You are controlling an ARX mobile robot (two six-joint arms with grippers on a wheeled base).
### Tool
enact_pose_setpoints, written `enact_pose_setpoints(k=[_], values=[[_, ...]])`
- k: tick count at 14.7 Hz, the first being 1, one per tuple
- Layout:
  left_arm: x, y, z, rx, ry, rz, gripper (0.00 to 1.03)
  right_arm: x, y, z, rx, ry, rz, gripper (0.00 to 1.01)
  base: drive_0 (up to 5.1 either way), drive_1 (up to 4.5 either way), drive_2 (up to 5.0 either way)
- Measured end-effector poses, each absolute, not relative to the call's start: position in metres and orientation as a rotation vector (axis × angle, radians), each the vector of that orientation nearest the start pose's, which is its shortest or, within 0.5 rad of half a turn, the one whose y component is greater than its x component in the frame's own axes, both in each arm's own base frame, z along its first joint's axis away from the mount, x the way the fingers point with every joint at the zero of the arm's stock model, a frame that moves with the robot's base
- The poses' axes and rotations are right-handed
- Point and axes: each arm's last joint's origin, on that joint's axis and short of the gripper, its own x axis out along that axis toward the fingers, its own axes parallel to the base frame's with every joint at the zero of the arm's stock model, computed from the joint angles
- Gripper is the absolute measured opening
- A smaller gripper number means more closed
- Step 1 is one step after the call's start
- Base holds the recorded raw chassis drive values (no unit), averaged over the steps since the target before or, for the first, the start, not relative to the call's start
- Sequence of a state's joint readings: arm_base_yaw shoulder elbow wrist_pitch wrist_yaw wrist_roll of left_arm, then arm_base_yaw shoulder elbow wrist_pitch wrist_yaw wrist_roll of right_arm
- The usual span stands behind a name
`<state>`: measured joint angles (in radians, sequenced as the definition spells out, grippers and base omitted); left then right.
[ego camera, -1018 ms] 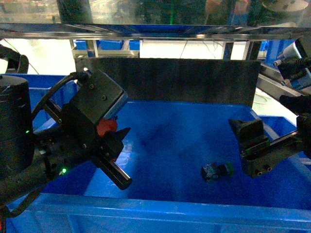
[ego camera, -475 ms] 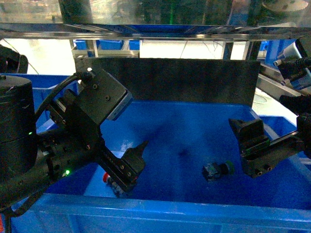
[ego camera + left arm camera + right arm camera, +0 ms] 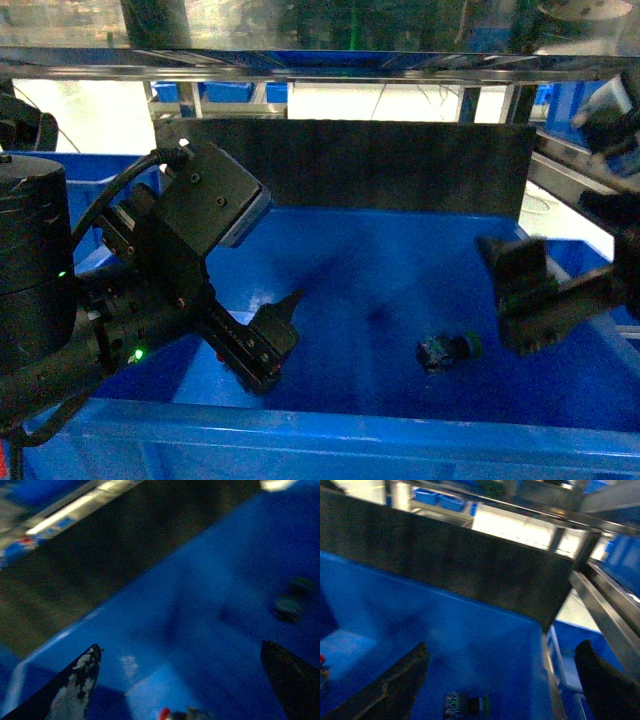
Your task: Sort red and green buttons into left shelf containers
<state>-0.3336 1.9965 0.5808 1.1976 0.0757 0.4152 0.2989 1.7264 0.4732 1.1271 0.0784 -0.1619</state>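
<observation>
The green button (image 3: 448,352) lies on its side on the floor of the big blue bin (image 3: 300,425), right of centre; it also shows as the green button (image 3: 467,705) and, blurred, the green button (image 3: 292,602). Of the red button (image 3: 165,713) only a red sliver shows at the bottom edge of the left wrist view, on the bin floor below my left gripper (image 3: 181,646). That left gripper (image 3: 275,345) hangs open and empty over the bin's front left. My right gripper (image 3: 520,300), blurred, is open and empty just right of the green button, as the right gripper (image 3: 502,647) confirms.
A dark panel (image 3: 350,160) stands behind the bin, with a metal shelf rail (image 3: 320,65) overhead. More blue bins sit at the far left (image 3: 90,170) and right (image 3: 590,255). A slanted metal rail (image 3: 610,615) runs along the right.
One second ago my left gripper held the red button; its jaws opened and the button dropped to the bin floor. The right gripper has shifted slightly and is now blurred.
</observation>
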Motion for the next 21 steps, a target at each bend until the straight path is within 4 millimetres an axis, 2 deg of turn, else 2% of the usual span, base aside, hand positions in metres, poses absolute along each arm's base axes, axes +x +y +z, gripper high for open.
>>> enact_pose_setpoints(k=[1, 2, 3, 4, 5, 6, 7, 21], values=[[0.294, -0.101, 0.087, 0.349, 0.148, -0.27, 0.84, 0.269, 0.076, 0.137, -0.123, 0.067, 0.108, 0.8, 0.0, 0.0, 0.0], [0.276, -0.085, 0.082, 0.264, 0.218, -0.121, 0.73, 0.255, 0.062, 0.136, -0.08, 0.056, 0.032, 0.69, 0.0, 0.0, 0.0], [0.25, -0.054, 0.091, 0.131, 0.243, 0.014, 0.51, 0.233, 0.041, 0.147, -0.028, 0.011, -0.025, 0.47, 0.0, 0.0, 0.0], [0.22, -0.038, 0.113, 0.055, 0.172, -0.006, 0.17, 0.206, 0.029, 0.149, -0.023, 0.028, 0.006, 0.13, 0.0, 0.0, 0.0], [0.197, -0.023, 0.133, 0.014, 0.065, 0.004, 0.02, 0.185, 0.018, 0.165, -0.014, -0.002, 0.003, 0.02, 0.0, 0.0, 0.0], [0.176, -0.014, 0.144, 0.008, 0.031, 0.004, 0.02, 0.165, 0.011, 0.16, -0.017, 0.029, -0.004, 0.02, 0.0, 0.0, 0.0], [0.161, -0.002, 0.152, 0.005, 0.019, -0.001, 0.02, 0.151, -0.001, 0.163, -0.015, 0.011, -0.009, 0.02, 0.0, 0.0, 0.0], [0.142, 0.0, 0.165, 0.002, 0.004, -0.002, 0.02, 0.137, 0.0, 0.167, -0.015, -0.002, -0.002, 0.02, 0.0, 0.0, 0.0]])
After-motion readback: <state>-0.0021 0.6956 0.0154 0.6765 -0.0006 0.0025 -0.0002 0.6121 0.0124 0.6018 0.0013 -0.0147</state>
